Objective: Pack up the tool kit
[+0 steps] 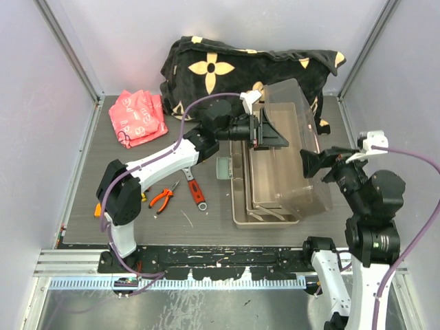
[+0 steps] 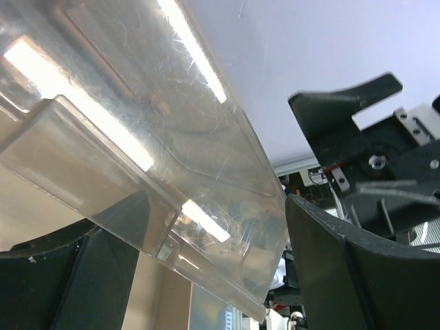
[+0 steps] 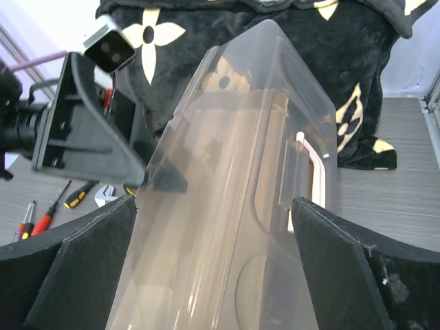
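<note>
Standing wide apart, the jaws of the left pincer (image 1: 275, 136) straddle the raised edge of the toolbox's translucent lid (image 1: 292, 130) in the centre of the overhead view. In its wrist view one finger (image 2: 344, 275) is plain at lower right with the lid's rim just beside it. The other is also plain at lower left, with only its tip seen through the plastic. Whether either presses the lid cannot be told, and nothing is clamped.

The right pincer (image 1: 311, 163) is also spread wide and holds nothing. Its tips are against or just beside the lid's outer face at centre right. In its own view the lid fills the gap between the two fingers (image 3: 357, 275), so contact is unclear. Through the cloudy plastic a cream handle (image 3: 313, 175) is dimly visible.

Below the lid in the overhead view lies the open toolbox (image 1: 238, 206) with its beige tray (image 1: 268, 199); any contents are too faint to make out. On the grey desk (image 1: 206, 227), lower left of centre, lie red-handled pliers (image 1: 162, 199) and a wrench (image 1: 196, 191), close together and apart from the box. Screwdrivers (image 3: 34, 221) peep out at the left edge of the right wrist view, cut off by a finger. An orange object (image 1: 98, 210) is mostly hidden behind the left arm. A black flower-patterned blanket (image 1: 227, 65) lies behind the box at the top, and a pink bag (image 1: 139, 117) sits at upper left.
</note>
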`<state>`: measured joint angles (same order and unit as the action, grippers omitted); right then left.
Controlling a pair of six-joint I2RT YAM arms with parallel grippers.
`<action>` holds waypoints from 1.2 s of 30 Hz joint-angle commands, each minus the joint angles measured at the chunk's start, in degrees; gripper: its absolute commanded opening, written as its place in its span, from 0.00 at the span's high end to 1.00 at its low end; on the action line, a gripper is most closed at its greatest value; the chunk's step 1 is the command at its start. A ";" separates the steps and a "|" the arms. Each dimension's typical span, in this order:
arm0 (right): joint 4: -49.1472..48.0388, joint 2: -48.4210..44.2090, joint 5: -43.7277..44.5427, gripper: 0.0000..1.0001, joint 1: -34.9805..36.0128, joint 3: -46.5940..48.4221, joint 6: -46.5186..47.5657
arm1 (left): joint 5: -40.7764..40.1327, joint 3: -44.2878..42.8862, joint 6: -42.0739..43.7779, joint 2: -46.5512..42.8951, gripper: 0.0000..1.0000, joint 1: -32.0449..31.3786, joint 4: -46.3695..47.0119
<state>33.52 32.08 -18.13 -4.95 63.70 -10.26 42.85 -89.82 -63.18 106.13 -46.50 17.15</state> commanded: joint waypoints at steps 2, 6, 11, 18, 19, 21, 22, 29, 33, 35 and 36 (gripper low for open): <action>5.81 -5.08 1.43 0.00 1.17 -0.58 4.72 | -2.46 -6.26 2.90 -0.30 0.18 0.32 3.76; 6.73 -5.88 -0.02 0.00 1.52 -0.42 4.91 | -4.03 -7.56 5.25 0.14 0.18 0.38 0.89; 9.18 -2.83 -1.98 0.00 1.60 3.93 4.27 | -9.59 -9.13 7.59 0.69 0.17 0.73 -3.19; 12.61 -3.88 0.56 0.00 1.52 4.95 4.17 | -12.03 -11.88 7.31 3.45 0.17 0.70 -2.76; 12.94 -4.40 0.97 0.00 1.54 4.80 3.93 | -11.82 -12.22 7.10 3.80 0.17 0.69 -2.55; 13.38 -5.66 1.76 0.00 1.52 4.43 3.29 | -11.51 -13.17 6.71 4.50 0.17 0.67 -2.24; 13.49 -6.39 2.14 0.00 1.52 4.13 2.83 | -11.40 -13.65 6.64 4.85 0.17 0.66 -2.10; 12.98 -9.83 2.08 0.00 1.48 1.03 -0.11 | -11.07 -17.35 7.26 6.91 0.17 -0.82 -1.99; 14.54 -10.19 1.78 0.00 1.54 1.48 -0.09 | -10.99 -19.42 8.75 7.78 0.16 -2.18 -2.62; 15.69 -10.10 1.89 0.00 1.52 2.01 0.32 | -11.18 -20.40 9.46 8.43 0.15 -2.85 -3.15; 16.39 -10.10 2.06 0.00 1.51 2.26 0.76 | -11.35 -20.84 9.68 8.75 0.15 -3.11 -3.17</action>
<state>49.08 22.11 -16.38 -3.70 64.77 -9.39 32.23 -106.04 -56.12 114.54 -48.49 10.61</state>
